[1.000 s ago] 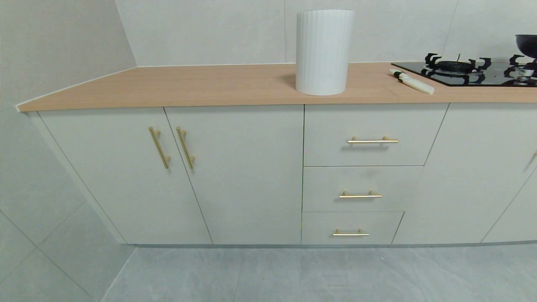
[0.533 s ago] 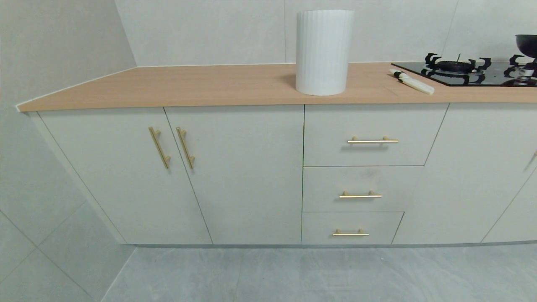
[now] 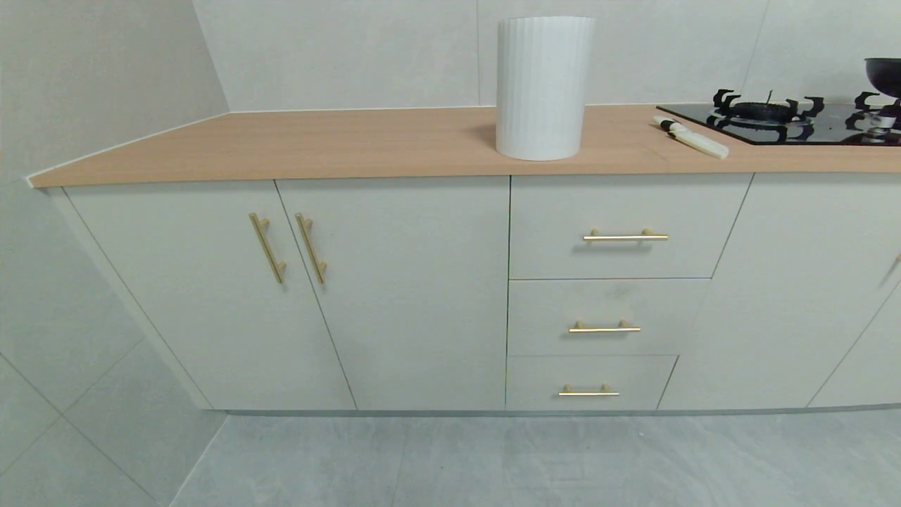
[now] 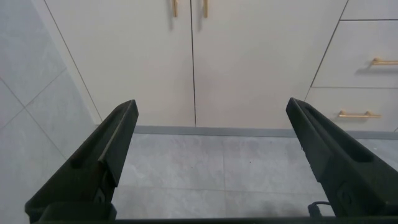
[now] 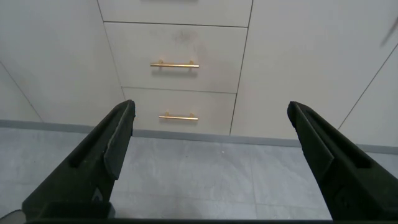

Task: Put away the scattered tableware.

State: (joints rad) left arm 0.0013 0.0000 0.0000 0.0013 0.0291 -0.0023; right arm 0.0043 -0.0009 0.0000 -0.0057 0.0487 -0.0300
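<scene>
Lifting the knife [image 3: 690, 137] lying on the worktop [image 3: 317, 144] beside the gas hob [image 3: 781, 123] likely needed both arms raised first (left end effector [image 4: 211, 107] and right end effector [image 5: 211, 107] hung low, spread wide, empty)

Hob [image 3: 834, 132] and dark pot [image 3: 885, 74]: cut off at the right edge. White ribbed container [image 3: 540, 88]: interior hidden.
</scene>
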